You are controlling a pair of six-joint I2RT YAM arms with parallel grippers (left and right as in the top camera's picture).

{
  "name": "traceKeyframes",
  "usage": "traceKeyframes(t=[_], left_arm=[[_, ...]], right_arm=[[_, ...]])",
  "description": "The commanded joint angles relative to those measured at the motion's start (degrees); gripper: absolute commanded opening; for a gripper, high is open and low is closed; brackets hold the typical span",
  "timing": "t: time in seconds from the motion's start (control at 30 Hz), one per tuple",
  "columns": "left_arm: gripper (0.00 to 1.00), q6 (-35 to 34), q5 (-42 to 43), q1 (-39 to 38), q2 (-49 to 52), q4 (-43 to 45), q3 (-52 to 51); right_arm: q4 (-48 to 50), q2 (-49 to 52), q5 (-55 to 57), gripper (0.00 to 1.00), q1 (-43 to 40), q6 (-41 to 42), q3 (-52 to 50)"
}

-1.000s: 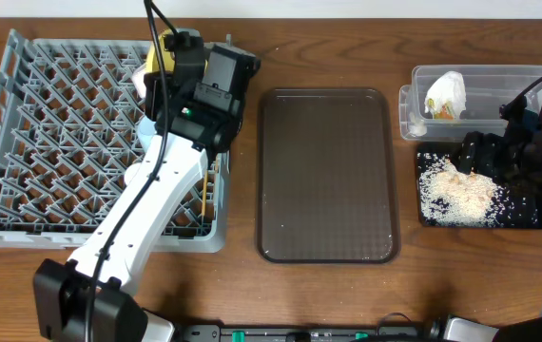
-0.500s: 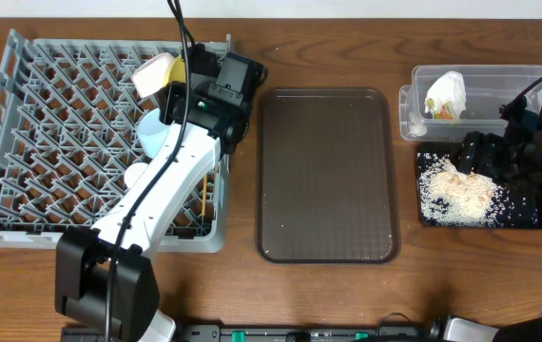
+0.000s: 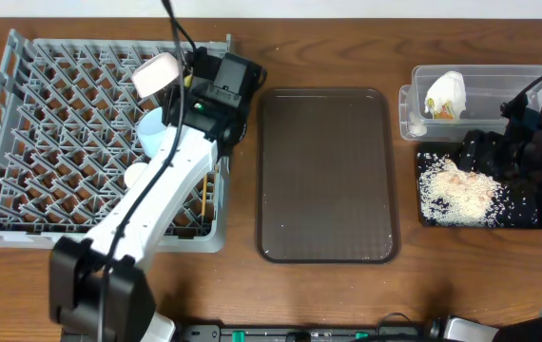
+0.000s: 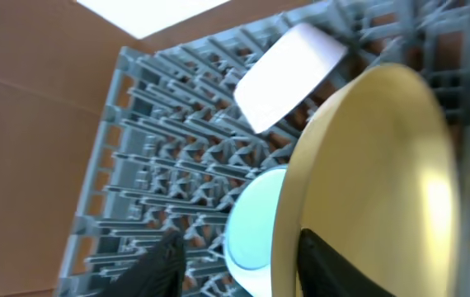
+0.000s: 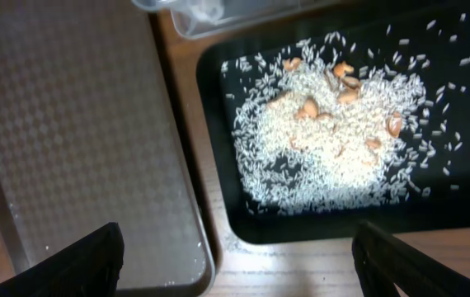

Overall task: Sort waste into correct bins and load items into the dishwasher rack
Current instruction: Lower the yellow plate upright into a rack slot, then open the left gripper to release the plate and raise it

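A robot lab set up like a kitchen clean-up, wooden table (image 3: 328,38), brown serving tray (image 3: 326,171), grey dish rack (image 3: 52,133) left of it, clear tub (image 3: 509,85) and black tray (image 3: 528,217) of rice (image 3: 456,195) right of it, white robot arm (image 3: 152,204) with cables (image 3: 171,24).

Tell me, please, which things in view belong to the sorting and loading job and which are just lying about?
Part of the job: dishwasher rack, yellow plate, white bowl, light blue bowl, white cup, chopsticks, clear tub, napkin, snack wrapper, black tray, rice crumbs.

Just lying about: brown serving tray.
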Motion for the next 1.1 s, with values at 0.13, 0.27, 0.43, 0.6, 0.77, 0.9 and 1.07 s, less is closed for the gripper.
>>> traceKeyframes(t=[0.13,0.27,0.43,0.6,0.77,0.9,1.07], left_arm=[[0.56,-3.34,15.61,0.39,-10.78,-0.09,-0.15],[0.59,-4.22,29.44,2.64,-12.66,-0.09,-0.15],[0.67,-4.15,49.68,7.82,-11.15,-0.98,-0.17],[0.71,-4.17,55.15,12.09,-10.01,-7.39,-0.17],[0.72,-4.13,58.10,14.49,-10.75,-16.81,-0.17],[0.73,-1.46,57.88,14.10,-11.74,-21.77,-0.17],[0.73,-0.72,54.75,14.05,-16.44,-22.25,-2.62]], right_arm=[[8.22,-0.09,-7.87,0.86,2.03,-1.38,0.79],[14.08,-0.09,-8.24,0.88,6.38,-5.29,0.79],[18.38,1.64,-4.50,0.93,13.77,-7.34,0.79],[16.15,5.53,-2.40,0.99,17.59,-7.32,0.79],[12.90,6.73,-2.21,0.99,17.64,-3.63,0.76],[12.50,6.01,-1.60,0.99,17.66,-1.27,0.76],[11.78,3.61,1.05,0.99,17.64,1.07,-2.05]])
